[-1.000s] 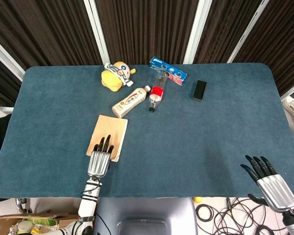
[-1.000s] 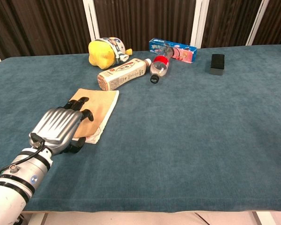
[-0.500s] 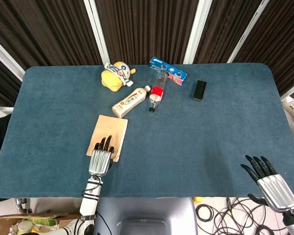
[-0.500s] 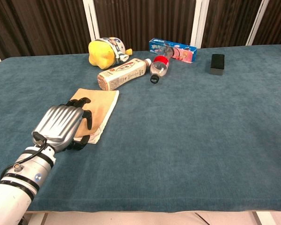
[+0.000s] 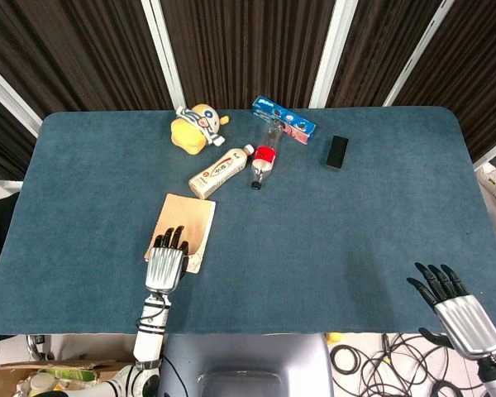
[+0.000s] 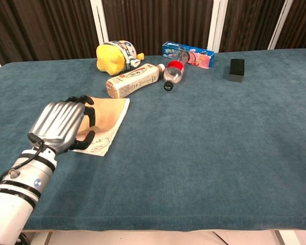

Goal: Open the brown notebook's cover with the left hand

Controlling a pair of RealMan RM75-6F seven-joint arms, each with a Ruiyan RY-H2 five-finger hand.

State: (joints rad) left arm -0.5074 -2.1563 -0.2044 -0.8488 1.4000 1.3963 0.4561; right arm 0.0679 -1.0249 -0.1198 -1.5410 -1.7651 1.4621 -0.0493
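The left hand (image 6: 58, 125) curls its fingers (image 6: 86, 116) under the near edge of the brown notebook (image 6: 108, 115), cover lifting off a printed page on the worktop (image 6: 209, 127). Keep rolling leftward, pinching lightly. The right hand (image 5: 459, 310) hangs spread, empty.

On the table (image 5: 380, 240) before me I count one brown notebook (image 5: 188, 222), one yellow plush toy (image 5: 196, 126), and two bottles lying on their sides: one beige-labelled bottle (image 5: 221, 171) and one clear bottle with a red label (image 5: 264, 156). There is one blue carton (image 5: 283, 119) and one small black box (image 5: 336, 152). That makes six loose items in five kinds. Two hands are mine: one left hand (image 5: 166, 262) at the notebook and one right hand (image 5: 456, 311) past the table's near edge.
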